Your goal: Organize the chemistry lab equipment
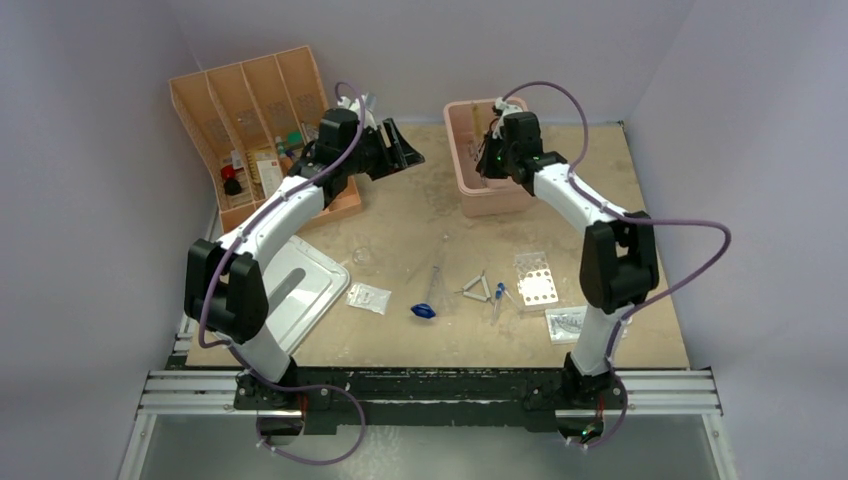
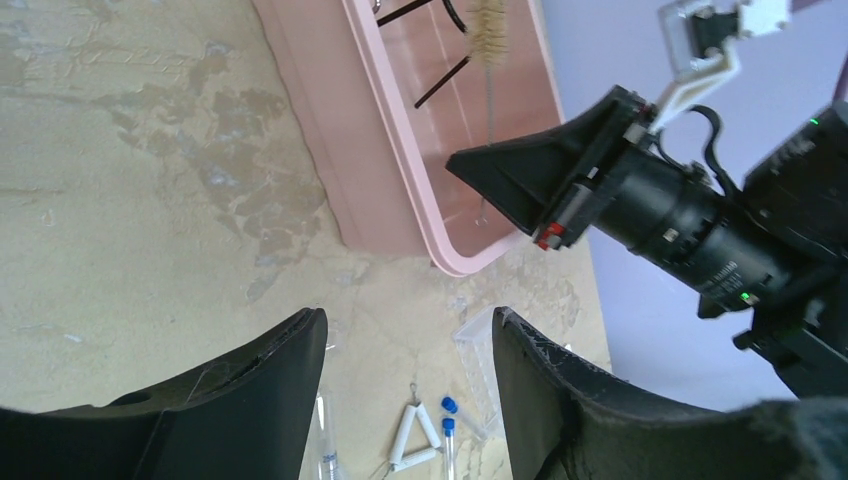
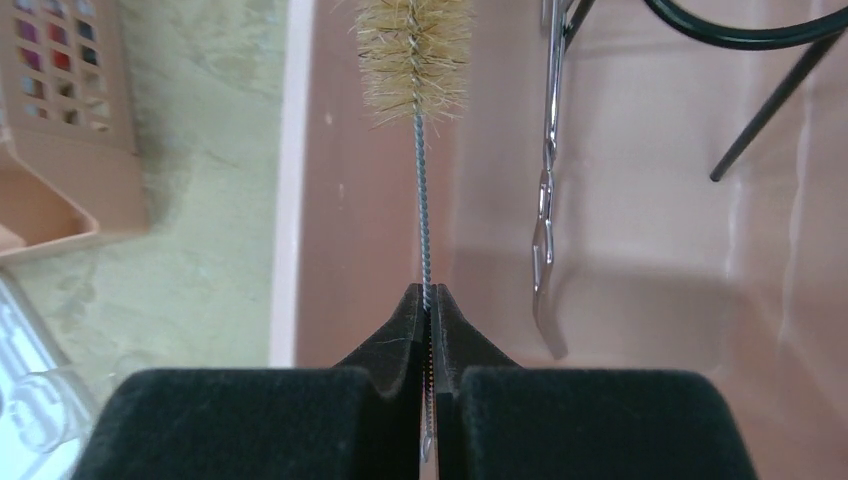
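There's the right gripper (image 3: pixel 430 300), pinched tight on the twisted wire stem of the test-tube brush (image 3: pixel 419 150). The bristles reach straight out ahead of its fingertips, over the pink tub (image 3: pixel 300 200) and close to the wall on its left. The metal forceps (image 3: pixel 548 200) lie just right of the stem, the black wire ring tripod (image 3: pixel 770 116) further right. The risk: that thin wire could swivel between the pads, or the bristles could catch the wall or the forceps on release. The left gripper (image 2: pixel 408 322) hangs open, holding nothing.
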Robot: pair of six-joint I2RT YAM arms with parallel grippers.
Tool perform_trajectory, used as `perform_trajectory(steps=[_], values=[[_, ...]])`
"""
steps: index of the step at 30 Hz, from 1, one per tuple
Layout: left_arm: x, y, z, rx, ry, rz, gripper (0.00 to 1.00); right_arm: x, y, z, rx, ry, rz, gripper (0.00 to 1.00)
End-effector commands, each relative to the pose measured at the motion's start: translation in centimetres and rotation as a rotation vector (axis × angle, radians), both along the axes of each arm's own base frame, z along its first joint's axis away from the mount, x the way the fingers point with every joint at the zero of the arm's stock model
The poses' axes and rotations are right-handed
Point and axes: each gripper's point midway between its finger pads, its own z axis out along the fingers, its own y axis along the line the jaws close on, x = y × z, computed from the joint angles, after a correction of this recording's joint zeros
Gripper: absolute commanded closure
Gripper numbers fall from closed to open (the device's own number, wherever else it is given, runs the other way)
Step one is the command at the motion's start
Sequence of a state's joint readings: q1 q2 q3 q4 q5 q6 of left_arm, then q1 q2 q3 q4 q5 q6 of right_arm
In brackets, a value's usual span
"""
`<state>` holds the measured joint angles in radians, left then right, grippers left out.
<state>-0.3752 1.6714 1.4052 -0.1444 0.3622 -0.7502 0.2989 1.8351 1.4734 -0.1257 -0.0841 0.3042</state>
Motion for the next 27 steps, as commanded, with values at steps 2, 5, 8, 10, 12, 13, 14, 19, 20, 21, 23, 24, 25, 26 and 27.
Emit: perform_trajectory(steps=[2, 5, 8, 10, 12, 13, 14, 19, 20, 21, 23, 24, 25, 26, 27], values=[[0.8, 0.7, 2.8, 0.026, -0.086, 0.024, 0.39, 2.3, 0.5, 0.0, -0.043, -0.029, 0.025, 1.0], [0.8, 0.9, 2.6, 0.038, -0.079, 0.031, 0.39, 3.6, 1.1, -1.2, -0.034, -0.021, 0.031, 1.0], [0.7, 1.2, 2.3, 0.055, -0.073, 0.043, 0.39, 4.5, 1.0, -2.5, -0.053, -0.01, 0.01, 1.0], [0.8, 1.5, 2.1, 0.07, -0.07, 0.056, 0.39, 4.6, 1.0, -3.2, -0.05, 0.002, 0.003, 1.0], [0.8, 1.7, 2.0, 0.08, -0.072, 0.06, 0.39, 5.1, 0.8, -3.6, -0.062, -0.003, -0.008, 1.0], [0.8, 1.8, 2.1, 0.085, -0.074, 0.062, 0.39, 5.2, 0.9, -4.0, -0.065, 0.001, -0.005, 1.0], [0.8, 1.8, 2.0, 0.088, -0.072, 0.064, 0.39, 5.2, 0.9, -4.2, -0.066, 0.005, -0.002, 1.0], [0.8, 2.0, 1.9, 0.106, -0.074, 0.066, 0.39, 5.3, 1.3, -4.9, -0.058, 0.026, 0.015, 0.83], [0.8, 2.0, 1.9, 0.109, -0.077, 0.061, 0.39, 5.2, 1.3, -4.6, -0.056, 0.025, 0.016, 0.78], [0.9, 2.0, 2.0, 0.11, -0.081, 0.06, 0.39, 5.1, 1.3, -4.3, -0.052, 0.028, 0.014, 0.72], [0.9, 2.0, 2.0, 0.114, -0.084, 0.059, 0.39, 4.6, 1.4, -3.5, -0.041, 0.037, 0.021, 0.63], [1.0, 2.0, 2.1, 0.116, -0.087, 0.06, 0.39, 4.5, 1.2, -2.8, -0.044, 0.029, 0.013, 0.61], [1.0, 2.1, 2.1, 0.118, -0.088, 0.062, 0.39, 4.5, 1.0, -2.2, -0.05, 0.022, 0.005, 0.6], [1.0, 2.1, 2.1, 0.119, -0.089, 0.061, 0.39, 4.4, 0.8, -1.5, -0.05, 0.013, -0.001, 0.59], [1.0, 2.1, 2.1, 0.12, -0.091, 0.06, 0.39, 4.2, 0.8, -0.7, -0.045, 0.003, -0.004, 0.59]])
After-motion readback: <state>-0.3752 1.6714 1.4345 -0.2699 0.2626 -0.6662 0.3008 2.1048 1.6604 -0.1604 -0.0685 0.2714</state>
